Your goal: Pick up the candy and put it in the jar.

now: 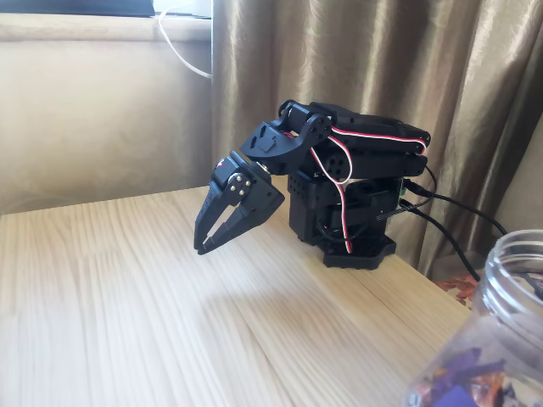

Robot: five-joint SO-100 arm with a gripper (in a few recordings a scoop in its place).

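One black gripper [202, 246] above the table [127, 297], jaws nearly shut, empty, jar [501, 339] well apart.

The jar [501, 339] is blurred and cut off at the corner.

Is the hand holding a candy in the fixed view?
No. The hand hangs above the bare table with its fingers nearly closed and nothing between them.

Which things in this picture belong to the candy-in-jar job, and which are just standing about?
Belonging to the job:
- large clear plastic jar with threaded rim, purple and orange wrappers inside
- black two-finger gripper, raised above the table

Just standing about:
- pale wooden table
- brownish-gold curtain
- white cable
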